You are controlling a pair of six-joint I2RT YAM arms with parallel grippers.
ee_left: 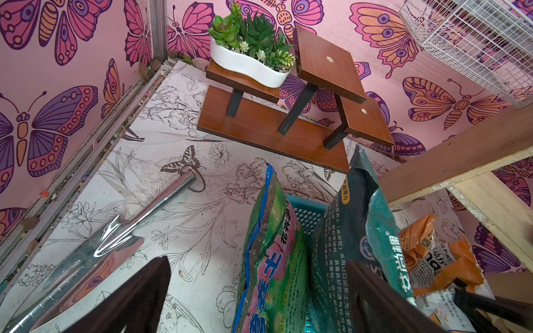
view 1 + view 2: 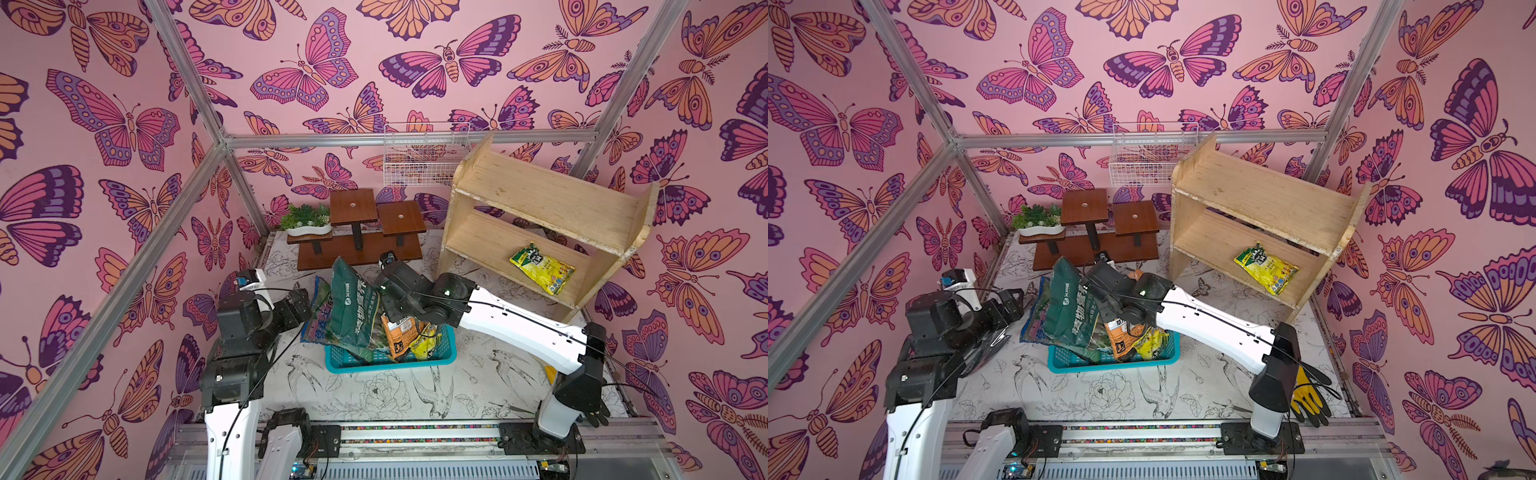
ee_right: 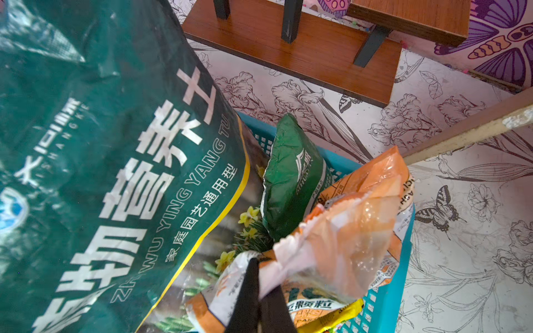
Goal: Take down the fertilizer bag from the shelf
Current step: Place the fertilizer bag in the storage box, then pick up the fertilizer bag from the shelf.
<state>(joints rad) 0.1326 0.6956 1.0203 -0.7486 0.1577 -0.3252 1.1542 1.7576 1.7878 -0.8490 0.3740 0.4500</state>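
The pale plywood shelf [image 2: 540,195] stands at the back right in both top views, also [image 2: 1266,191]. A yellow fertilizer bag [image 2: 542,268] lies flat on its lower tier; the upper tier is bare. My right gripper [image 3: 261,285] hangs over the teal basket [image 2: 390,363], shut on the crumpled top edge of an orange-and-white bag [image 3: 352,225]. A large dark green bag [image 2: 351,307] leans in the basket beside it. My left gripper [image 1: 259,302] is open at the basket's left end, with a pink-and-green bag [image 1: 274,259] standing between its spread fingers.
A dark brown stepped stand [image 2: 361,232] with a white succulent planter [image 2: 305,222] sits at the back. A white wire basket [image 2: 424,158] hangs on the wall. A metal trowel [image 1: 115,236] lies by the left wall, and a yellow-black glove [image 2: 1308,399] lies near the right arm's base.
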